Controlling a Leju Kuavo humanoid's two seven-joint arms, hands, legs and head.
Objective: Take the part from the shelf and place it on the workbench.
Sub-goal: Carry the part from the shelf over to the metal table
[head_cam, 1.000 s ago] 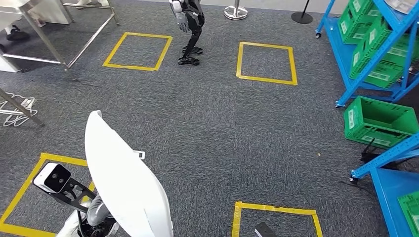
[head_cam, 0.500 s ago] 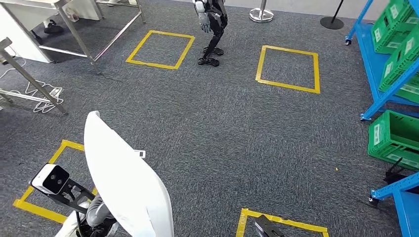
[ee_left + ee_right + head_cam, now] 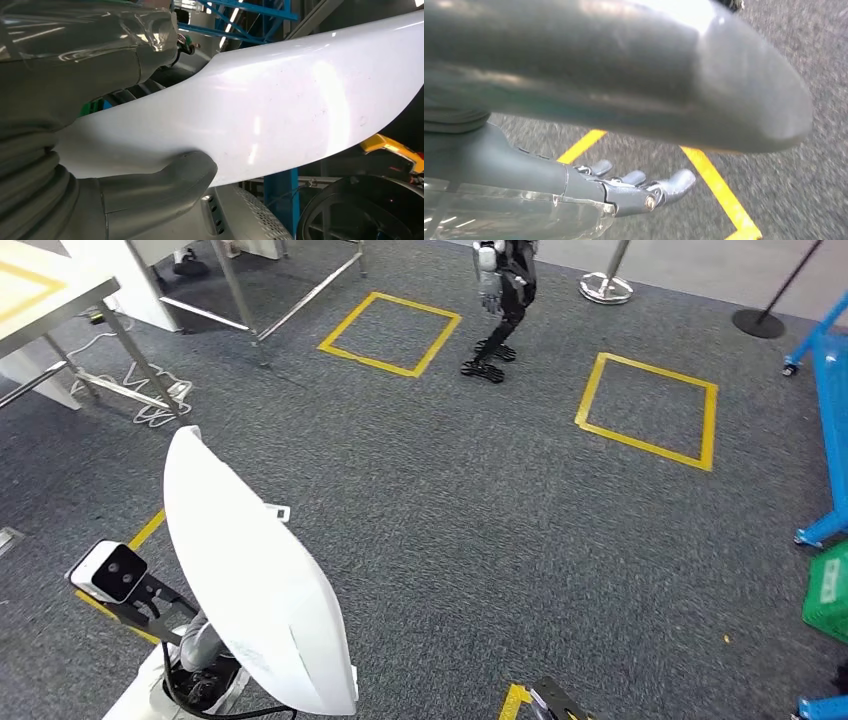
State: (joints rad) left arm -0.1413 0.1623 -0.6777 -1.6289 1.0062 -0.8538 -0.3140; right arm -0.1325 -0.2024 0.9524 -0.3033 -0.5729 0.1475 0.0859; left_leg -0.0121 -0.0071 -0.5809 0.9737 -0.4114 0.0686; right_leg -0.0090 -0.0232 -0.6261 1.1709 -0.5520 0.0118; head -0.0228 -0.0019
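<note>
The part (image 3: 250, 570) is a long, curved white shell, standing up at the lower left of the head view. My left hand (image 3: 115, 200) grips it from below, with the thick grey thumb (image 3: 170, 180) pressed against its glossy white surface (image 3: 280, 100). My right hand (image 3: 624, 187) hangs beside my body over the grey carpet; its fingers are stretched out and it holds nothing. The workbench (image 3: 45, 290), a pale table top with yellow tape on it, shows at the upper left of the head view.
Yellow tape squares (image 3: 390, 332) mark the carpet. Another humanoid robot (image 3: 500, 300) stands at the top middle, with a stanchion base (image 3: 605, 285) beside it. A blue shelf frame (image 3: 828, 370) and a green crate (image 3: 830, 590) sit at the right edge. Cables (image 3: 150, 400) lie under the metal table legs.
The whole view has swung left: the workbench has come in at the upper left and the blue shelves have slid out on the right. The white part stays in my left hand.
</note>
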